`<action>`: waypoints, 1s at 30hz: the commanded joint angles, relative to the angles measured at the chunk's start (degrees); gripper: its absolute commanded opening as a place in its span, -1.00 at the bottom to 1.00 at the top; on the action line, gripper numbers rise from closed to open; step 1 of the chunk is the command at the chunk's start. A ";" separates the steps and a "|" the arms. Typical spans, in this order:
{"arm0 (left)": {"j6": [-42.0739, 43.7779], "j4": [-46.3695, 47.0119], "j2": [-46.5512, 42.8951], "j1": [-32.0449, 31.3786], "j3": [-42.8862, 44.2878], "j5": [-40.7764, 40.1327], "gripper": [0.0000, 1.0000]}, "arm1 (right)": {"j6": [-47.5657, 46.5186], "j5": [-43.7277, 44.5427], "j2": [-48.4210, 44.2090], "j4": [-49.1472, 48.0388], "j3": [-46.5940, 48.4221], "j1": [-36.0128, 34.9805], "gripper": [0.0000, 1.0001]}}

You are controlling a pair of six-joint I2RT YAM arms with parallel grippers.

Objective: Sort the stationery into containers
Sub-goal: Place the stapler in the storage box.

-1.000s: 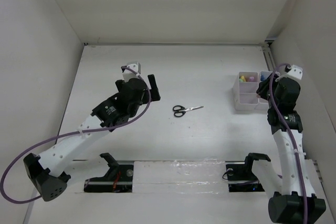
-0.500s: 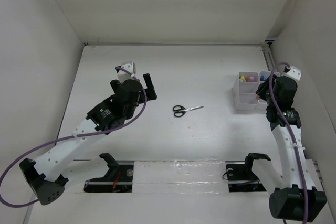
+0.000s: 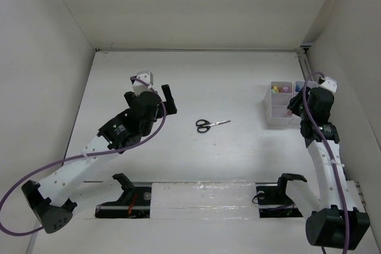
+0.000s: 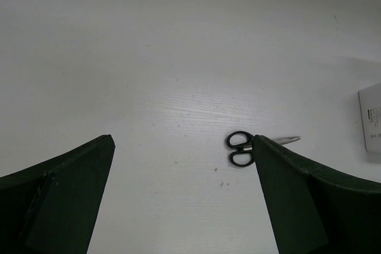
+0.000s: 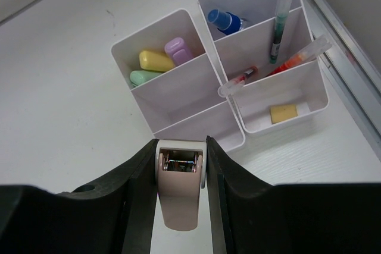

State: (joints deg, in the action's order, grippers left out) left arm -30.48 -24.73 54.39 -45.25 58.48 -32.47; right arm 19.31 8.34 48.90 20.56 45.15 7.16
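Black-handled scissors (image 3: pixel 211 125) (image 4: pixel 240 148) lie flat mid-table. My left gripper (image 3: pixel 169 100) (image 4: pixel 182 141) hovers to their left, open and empty; its right finger hides part of the blades. The containers (image 3: pixel 280 111) (image 5: pixel 184 93) stand at the right. They hold yellow (image 5: pixel 156 60), lilac-pink (image 5: pixel 177 49) and green (image 5: pixel 143 77) markers, a blue-capped bottle (image 5: pixel 225 21), a green pen (image 5: pixel 278 22), red pens (image 5: pixel 297 56) and a small yellow piece (image 5: pixel 284 113). My right gripper (image 3: pixel 296 104) (image 5: pixel 181 147) hangs above the bins' near edge. It is shut on a small pale pink item with a white front end.
A metal rail (image 5: pixel 345 46) runs along the table's right edge just behind the bins. White walls close in the left, back and right sides. A strip of clear tape (image 3: pixel 196 197) and the arm mounts line the near edge.
My left arm has drawn back a little to the left, away from the scissors. My right gripper has come down slightly with the pink item still held.
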 commanded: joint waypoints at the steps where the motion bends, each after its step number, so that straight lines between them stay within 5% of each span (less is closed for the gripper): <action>1: 0.16 -0.14 0.80 0.08 0.14 -1.72 1.00 | 0.46 -0.60 0.67 -2.99 0.29 0.40 -1.00; 30: 0.68 0.39 0.80 0.08 0.14 -1.19 1.00 | -0.06 -8.42 -2.67 -7.72 -1.46 0.40 -1.00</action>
State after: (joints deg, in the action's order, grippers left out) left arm -30.48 -25.15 55.86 -45.25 58.48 -33.06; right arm 19.29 2.28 47.68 18.20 44.01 7.16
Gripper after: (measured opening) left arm 0.997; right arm 0.393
